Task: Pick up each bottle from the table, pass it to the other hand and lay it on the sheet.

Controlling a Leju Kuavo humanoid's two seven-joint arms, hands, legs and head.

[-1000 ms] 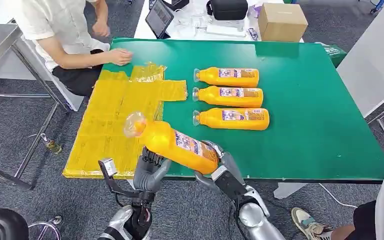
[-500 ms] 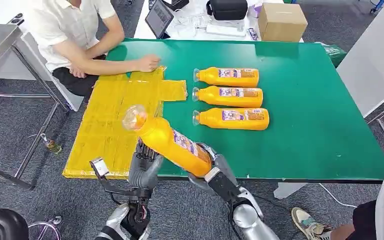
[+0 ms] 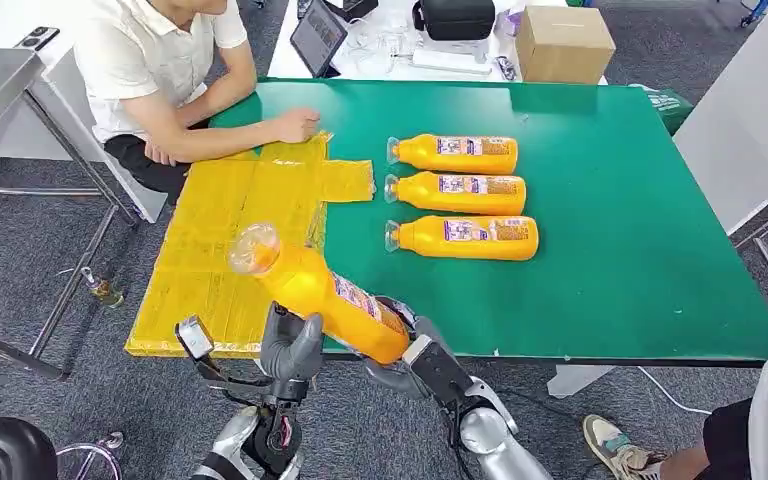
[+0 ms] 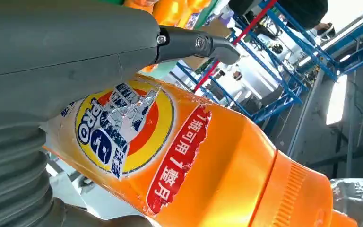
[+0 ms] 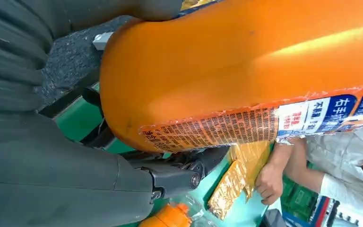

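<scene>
Right hand [image 3: 400,355] grips the base end of a large orange plastic bottle with a printed label [image 3: 322,297], fingers wrapped under the bottom. Left hand [image 3: 290,345] sits against the bottle's mid-body from below; the left wrist view has thumb and fingers either side of the label, but it isn't closed on the bottle. Only the right hand holds it, the left open beside it, so probably mid-handover.

Bottle is off the table, tilted, clear-wrapped cap end [image 3: 254,249] raised toward the yellow plastic sheet [image 3: 230,215], base low by the near edge of the green table [image 3: 620,240].

Three more orange bottles [image 3: 460,190] lie side by side on the green, just beside the sheet, caps toward it.

A person's hand [image 3: 295,125] rests on the sheet's far edge.

Handling, as judgement: bottle looks full, so heavy and bottom-weighted; stiff walls, smooth and likely slippery on the bare orange, the peeling label giving a little more purchase. Best hold is round the broad labelled middle, near the balance point, not the tapering shoulder or the cap. Sheet is thin and crinkled, and may shift under a bottle that rolls.
</scene>
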